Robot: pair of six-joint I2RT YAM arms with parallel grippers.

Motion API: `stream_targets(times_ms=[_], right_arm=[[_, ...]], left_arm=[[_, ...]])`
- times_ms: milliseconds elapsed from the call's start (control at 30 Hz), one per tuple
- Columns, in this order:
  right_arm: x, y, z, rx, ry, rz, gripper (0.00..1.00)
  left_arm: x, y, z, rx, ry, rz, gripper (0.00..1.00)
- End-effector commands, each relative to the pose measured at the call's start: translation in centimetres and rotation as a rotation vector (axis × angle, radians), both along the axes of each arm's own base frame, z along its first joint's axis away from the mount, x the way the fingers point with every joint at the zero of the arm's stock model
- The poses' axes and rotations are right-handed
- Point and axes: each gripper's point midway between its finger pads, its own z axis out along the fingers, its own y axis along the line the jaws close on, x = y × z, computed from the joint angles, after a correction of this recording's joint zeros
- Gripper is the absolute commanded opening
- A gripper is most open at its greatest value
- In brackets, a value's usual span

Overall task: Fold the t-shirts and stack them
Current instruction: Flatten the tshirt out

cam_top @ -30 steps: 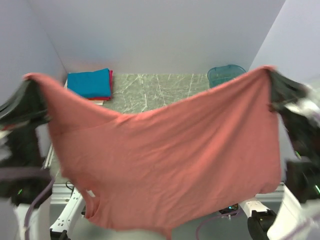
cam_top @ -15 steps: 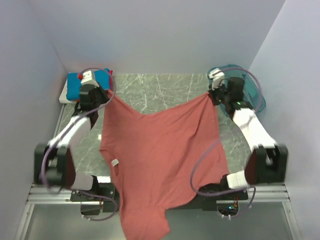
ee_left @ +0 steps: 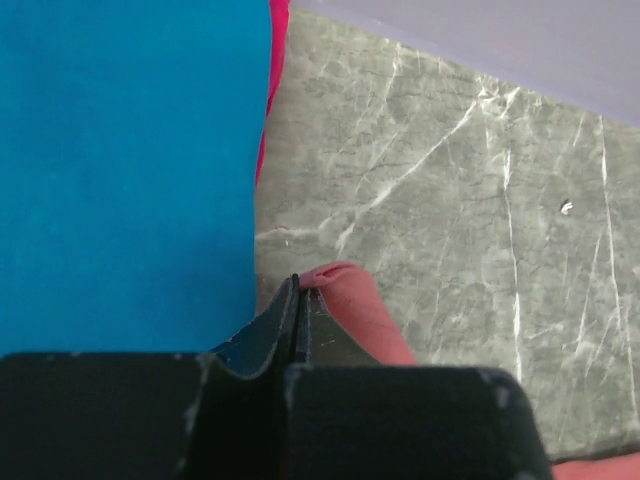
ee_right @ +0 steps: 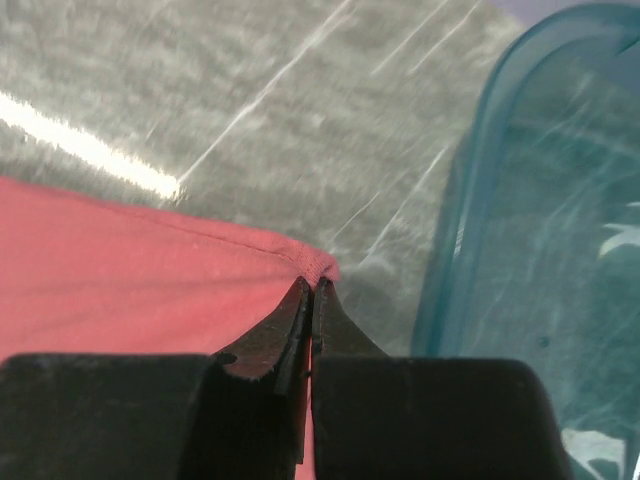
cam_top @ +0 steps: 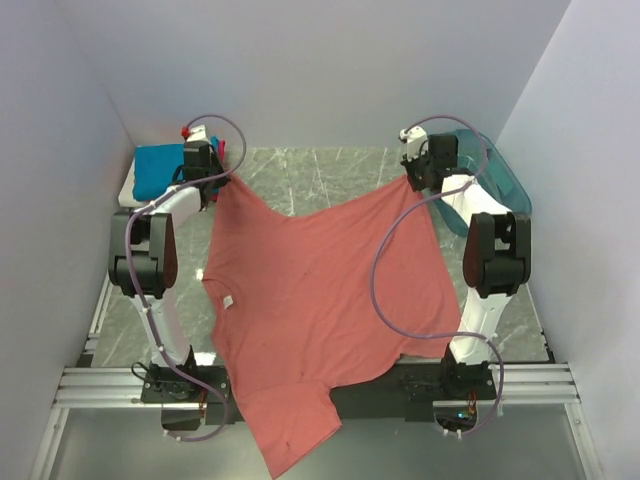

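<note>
- Grey marbled table (cam_top: 330, 170) between pale walls carries everything; at its far left corner a folded blue t-shirt (cam_top: 165, 170) lies on a red one (ee_left: 272, 100)
- Just beside that stack, the left fingers (ee_left: 300, 305) are pinched fully together on one corner of the salmon-pink t-shirt (cam_top: 320, 300); this corner is best lowered clear of the stack so the folded pile is not dragged
- Across the middle the salmon-pink t-shirt spreads out, its far edge sagging between the two grips and its near part hanging off over the arm bases; I judge a pull away from the bases and slightly outward would lay it flat for folding
- Further right, the right fingers (ee_right: 308, 300) are likewise clamped tight on the opposite corner, near the teal bin (cam_top: 500, 180); set it down short of the bin, level with the left corner
</note>
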Motion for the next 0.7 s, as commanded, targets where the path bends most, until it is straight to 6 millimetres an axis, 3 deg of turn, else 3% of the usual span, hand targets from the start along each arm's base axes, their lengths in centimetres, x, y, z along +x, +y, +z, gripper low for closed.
stream_targets(times_ms=[0,167,267,300,667], right_arm=[[2.1,-0.3,3.1,-0.018,-0.094,-0.030,0.00],[2.9,-0.4,3.5,-0.016,-0.106,-0.049,0.00],[3.6,-0.4,3.6,-0.014,-0.102,-0.054,0.00],[3.7,-0.4,3.7,-0.012,-0.101,-0.056,0.00],[4.5,-0.3,4.5,-0.008,-0.112,-0.045,0.00]], left_arm=[[1.4,0.5,3.0,0.052,-0.063,-0.005,0.00],[3.0,0.7,6.2,0.072,-0.125,-0.009,0.00],[3.6,0.8,6.5,0.084,-0.116,-0.015,0.00],[4.2,0.9,7.5,0.093,-0.136,-0.015,0.00],[5.7,1.8,9.3,0.126,-0.169,-0.007,0.00]])
